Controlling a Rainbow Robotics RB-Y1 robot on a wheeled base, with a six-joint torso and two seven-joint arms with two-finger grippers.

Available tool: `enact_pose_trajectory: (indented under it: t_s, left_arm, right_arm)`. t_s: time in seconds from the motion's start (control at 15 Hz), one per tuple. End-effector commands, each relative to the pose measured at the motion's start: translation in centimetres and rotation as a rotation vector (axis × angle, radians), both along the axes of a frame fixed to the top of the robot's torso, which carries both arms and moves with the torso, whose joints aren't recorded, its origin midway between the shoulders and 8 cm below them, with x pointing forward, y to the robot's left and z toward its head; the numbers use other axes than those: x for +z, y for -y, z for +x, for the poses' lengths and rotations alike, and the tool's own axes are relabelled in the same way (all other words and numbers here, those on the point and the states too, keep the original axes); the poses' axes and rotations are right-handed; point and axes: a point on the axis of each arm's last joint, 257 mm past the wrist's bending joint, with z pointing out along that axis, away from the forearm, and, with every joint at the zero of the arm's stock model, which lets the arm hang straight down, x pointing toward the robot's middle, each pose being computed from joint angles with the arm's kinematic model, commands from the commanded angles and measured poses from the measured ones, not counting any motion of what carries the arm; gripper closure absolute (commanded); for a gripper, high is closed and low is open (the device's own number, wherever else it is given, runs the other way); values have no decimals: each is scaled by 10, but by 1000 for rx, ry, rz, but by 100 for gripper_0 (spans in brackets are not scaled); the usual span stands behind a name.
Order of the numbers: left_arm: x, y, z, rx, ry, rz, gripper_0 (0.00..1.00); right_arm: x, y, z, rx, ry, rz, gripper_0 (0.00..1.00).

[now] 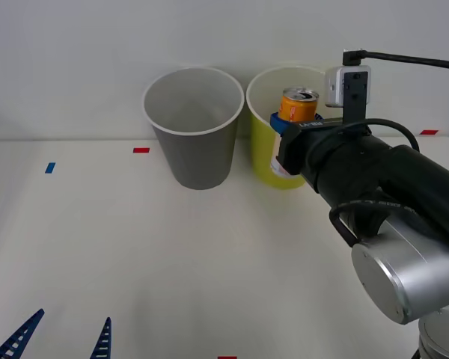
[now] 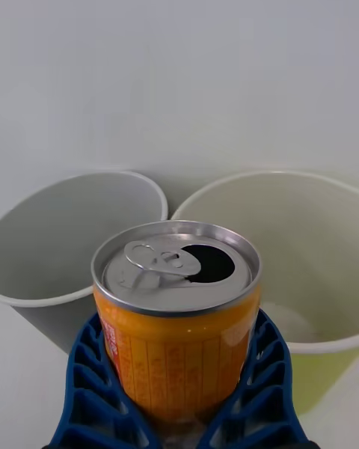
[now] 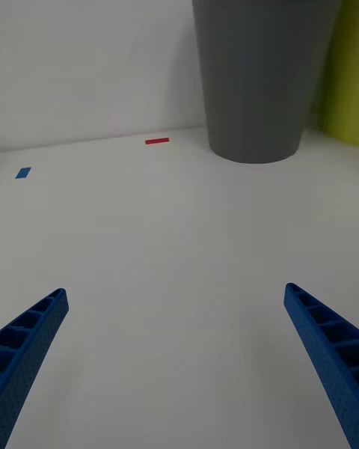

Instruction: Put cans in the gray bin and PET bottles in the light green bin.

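The right end effector (image 2: 179, 411) was closed on the orange drink can (image 2: 177, 310), its blue ribbed fingers (image 2: 93, 385) clasping the can's body from both sides. The can was held upright and clear of the bench (image 1: 135, 254), its silver top with pull tab facing up and its mouth already open. In the front view the can (image 1: 298, 105) appeared in front of the light green bin (image 1: 263, 142), near that bin's rim, with the right arm reaching in from the bench's right side. From the right wrist view the can sat before the gap between the two bins, the gray bin (image 2: 67, 247) to one side and the light green bin (image 2: 299, 254) to the other.

The gray bin (image 1: 193, 127) and the light green bin stood upright, side by side, just beside each other toward the far edge of the bench. A red marker (image 1: 141, 150) and a blue marker (image 1: 50, 167) lay on the bench toward its far left.

The left end effector (image 1: 60, 340) was open, fingers spread well apart, low over the bench's near left edge.
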Motion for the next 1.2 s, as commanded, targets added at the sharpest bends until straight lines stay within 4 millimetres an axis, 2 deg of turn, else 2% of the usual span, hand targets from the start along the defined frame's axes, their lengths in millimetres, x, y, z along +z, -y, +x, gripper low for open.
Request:
enact_pose_trajectory:
  t_s: [0.07,0.27,0.4,0.53,0.67,0.8,1.2]
  left_arm:
    - [0,0,0,0,0,0,0]
    - [0,0,0,0,0,0,0]
    - [0,0,0,0,0,0,0]
    - [0,0,0,0,0,0,0]
    - [0,0,0,0,0,0,0]
    - [0,0,0,0,0,0,0]
    - [0,0,0,0,0,0,0]
  right_arm:
    - [20,-22,4,68,15,22,100]
    - [53,-61,20,162,43,32,100]
    - [73,-92,44,216,55,31,100]
    - [90,-111,66,236,96,42,100]
    - [94,-125,84,254,141,64,100]
    - [91,-138,93,265,174,38,100]
    - [82,-160,125,277,205,-30,100]
